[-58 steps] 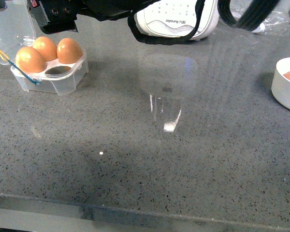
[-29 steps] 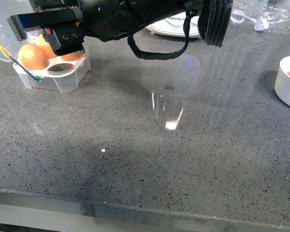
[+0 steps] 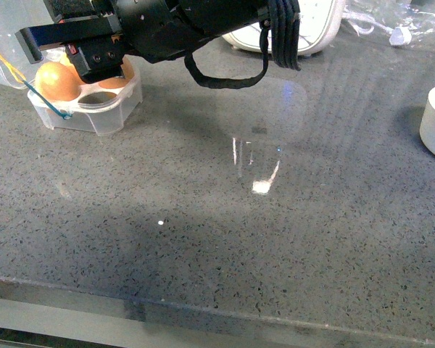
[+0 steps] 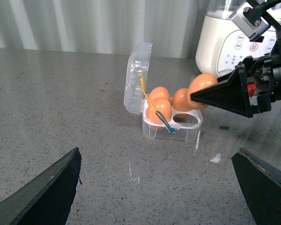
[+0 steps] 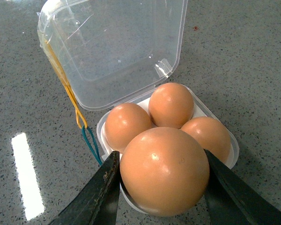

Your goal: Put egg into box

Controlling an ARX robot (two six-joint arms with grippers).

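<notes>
Having swung over the box (image 5: pixel 117 47), your right pincer (image 5: pixel 163 202), clamped on the egg (image 5: pixel 164 171), is poised for lowering; left pincer (image 4: pixel 158 151) stands apart.

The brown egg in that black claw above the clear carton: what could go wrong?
Only one cell is free in the clear plastic four-cell carton, so the brown egg in the right gripper may knock the three seated brown eggs. Released off-centre, it could hit the rim and roll onto the grey speckled counter.
</notes>
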